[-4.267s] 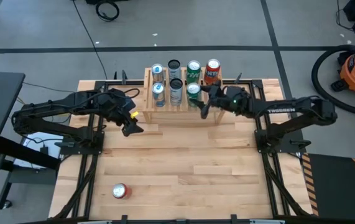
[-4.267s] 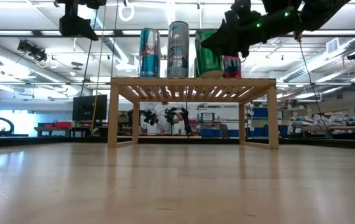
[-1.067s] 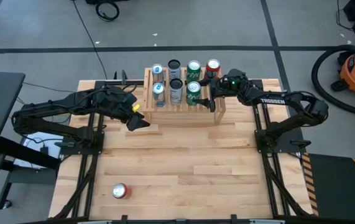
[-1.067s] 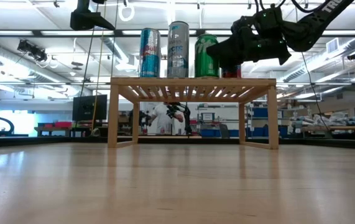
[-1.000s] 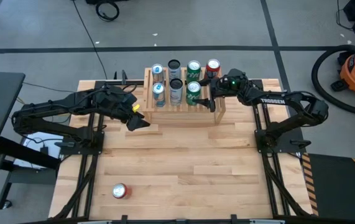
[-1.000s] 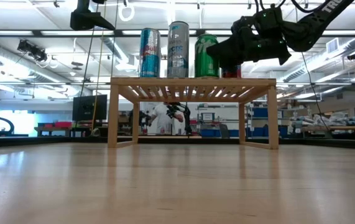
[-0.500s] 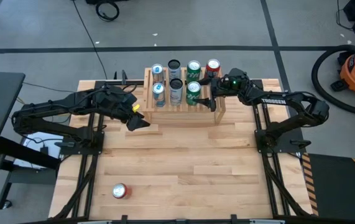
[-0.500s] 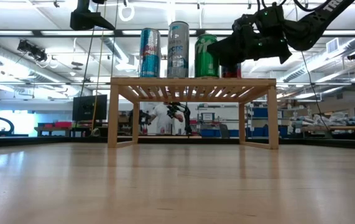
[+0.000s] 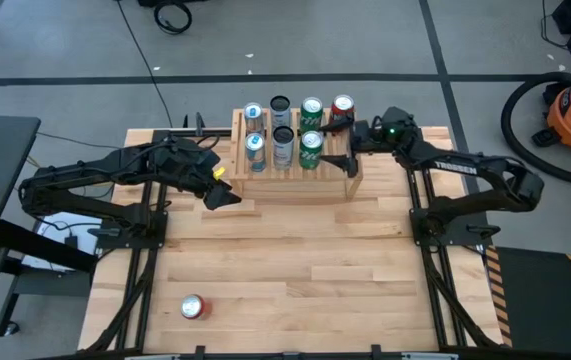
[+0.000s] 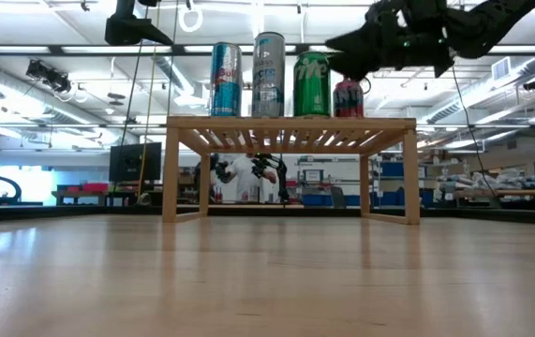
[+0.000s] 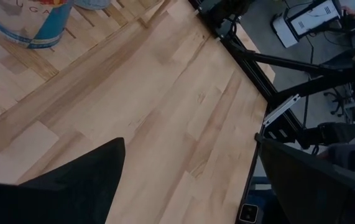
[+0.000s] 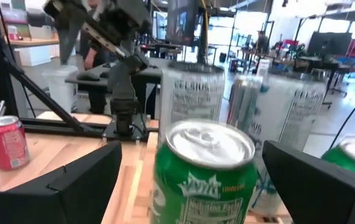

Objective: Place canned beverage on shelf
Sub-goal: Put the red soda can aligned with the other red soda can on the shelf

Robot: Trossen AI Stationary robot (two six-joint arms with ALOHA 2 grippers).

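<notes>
Light wood makes my shelf (image 9: 295,165), a low rack with thin bars on top, at the far side of the table (image 9: 295,260), and seven round shiny cans stand on it, with a green can (image 12: 205,171) nearest my right gripper (image 9: 350,131). That gripper hangs open by the shelf's right end, holding nothing. My left gripper (image 9: 220,192) is open too, by the shelf's left end, and a red can (image 9: 193,307) stands far off near the front edge, its label too small to read.
</notes>
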